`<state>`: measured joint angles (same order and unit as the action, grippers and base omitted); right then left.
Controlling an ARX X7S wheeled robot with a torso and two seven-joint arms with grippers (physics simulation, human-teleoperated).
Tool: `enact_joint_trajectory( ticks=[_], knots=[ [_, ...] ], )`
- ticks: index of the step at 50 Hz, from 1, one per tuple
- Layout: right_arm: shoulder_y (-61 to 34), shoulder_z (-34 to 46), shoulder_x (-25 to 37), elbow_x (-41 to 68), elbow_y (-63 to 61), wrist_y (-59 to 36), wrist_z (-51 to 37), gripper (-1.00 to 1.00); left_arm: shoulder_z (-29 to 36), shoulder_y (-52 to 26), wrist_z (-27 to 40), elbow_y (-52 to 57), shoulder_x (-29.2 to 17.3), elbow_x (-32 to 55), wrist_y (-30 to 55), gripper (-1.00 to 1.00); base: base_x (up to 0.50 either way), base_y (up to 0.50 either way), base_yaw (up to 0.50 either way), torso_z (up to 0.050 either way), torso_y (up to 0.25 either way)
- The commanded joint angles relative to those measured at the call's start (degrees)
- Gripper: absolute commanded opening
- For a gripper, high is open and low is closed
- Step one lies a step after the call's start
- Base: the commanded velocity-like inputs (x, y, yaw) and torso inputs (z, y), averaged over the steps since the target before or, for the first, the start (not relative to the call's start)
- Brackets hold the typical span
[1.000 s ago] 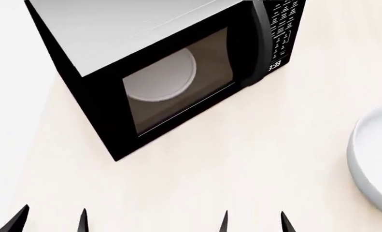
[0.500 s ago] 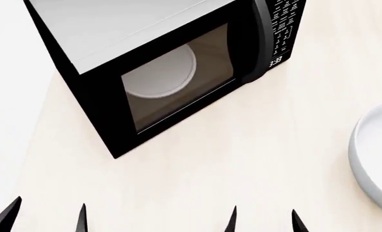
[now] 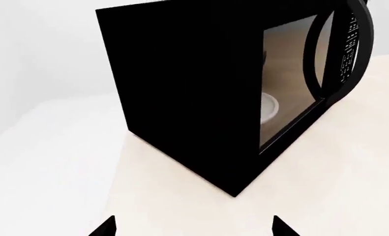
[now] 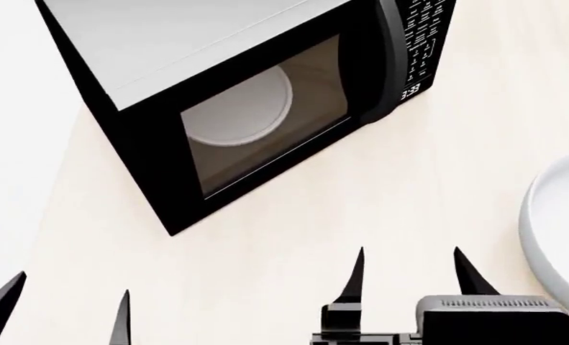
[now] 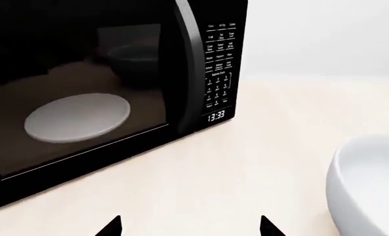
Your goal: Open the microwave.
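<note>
Head view shows the microwave point(image 4: 255, 93) standing on the table point(image 4: 380, 208), its door closed, so nothing is done yet. Right gripper point(image 4: 413, 269) and left gripper point(image 4: 63, 305) hover short of it, jaws spread, holding nothing; reaching the handle point(image 5: 189, 59) remains.

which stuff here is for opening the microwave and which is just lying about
For the job:
microwave
door handle
right gripper, open
left gripper, open

Lying about:
white bowl
</note>
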<state>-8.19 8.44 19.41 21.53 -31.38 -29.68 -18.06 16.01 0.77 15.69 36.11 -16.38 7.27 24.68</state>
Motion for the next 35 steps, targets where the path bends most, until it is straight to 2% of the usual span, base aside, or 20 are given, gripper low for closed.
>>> enact_joint_trajectory(
  ticks=[1,15,35],
  knots=[
    [-8.2,-1.7,2.3,4.5,-2.6,-9.7,0.1,1.00,-1.5,-0.3,-0.4,2.6,0.1,3.3,4.4,1.00,0.00,0.00,0.00,0.000,0.000],
    [-20.2,-2.3,3.1,9.8,1.3,-19.7,1.2,1.00,-1.1,-0.7,0.4,6.4,-0.7,3.7,7.4,1.00,0.00,0.00,0.00,0.000,0.000],
    [-30.2,1.2,2.3,7.3,12.2,-18.2,3.9,1.00,-0.5,-0.9,1.0,6.6,-1.1,3.8,7.6,1.00,0.00,0.00,0.00,0.000,0.000]
  ],
)
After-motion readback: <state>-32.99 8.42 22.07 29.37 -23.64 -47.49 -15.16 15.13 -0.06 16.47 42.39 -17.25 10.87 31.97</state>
